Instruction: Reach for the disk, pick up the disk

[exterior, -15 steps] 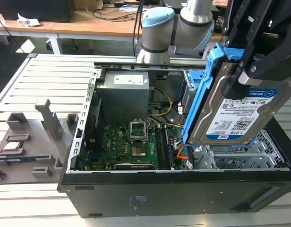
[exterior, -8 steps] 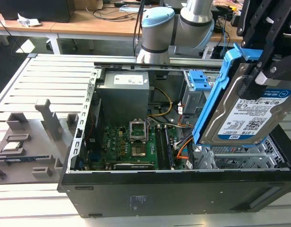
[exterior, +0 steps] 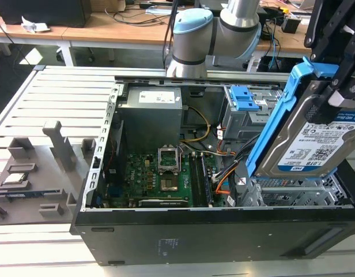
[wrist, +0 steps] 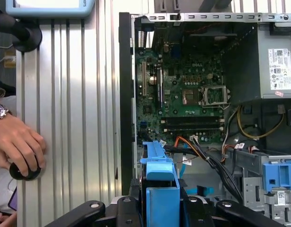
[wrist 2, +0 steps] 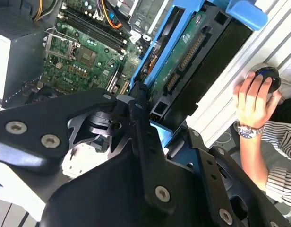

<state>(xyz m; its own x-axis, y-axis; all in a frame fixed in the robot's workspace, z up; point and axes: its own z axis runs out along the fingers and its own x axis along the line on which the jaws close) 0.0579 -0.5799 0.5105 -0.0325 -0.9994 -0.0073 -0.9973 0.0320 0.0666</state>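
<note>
Silver and blue-framed, the disk (exterior: 316, 144) sits at the right of the exterior view, tilted and lifted clear above the open computer case (exterior: 183, 231). We see our gripper (wrist 2: 150, 127) with its black jaws closed on the disk's upper end. Below lies the green motherboard (exterior: 160, 176). A person's hand (wrist: 18, 146) rests on a black knob on the ribbed metal counter (wrist: 74, 118).
</note>
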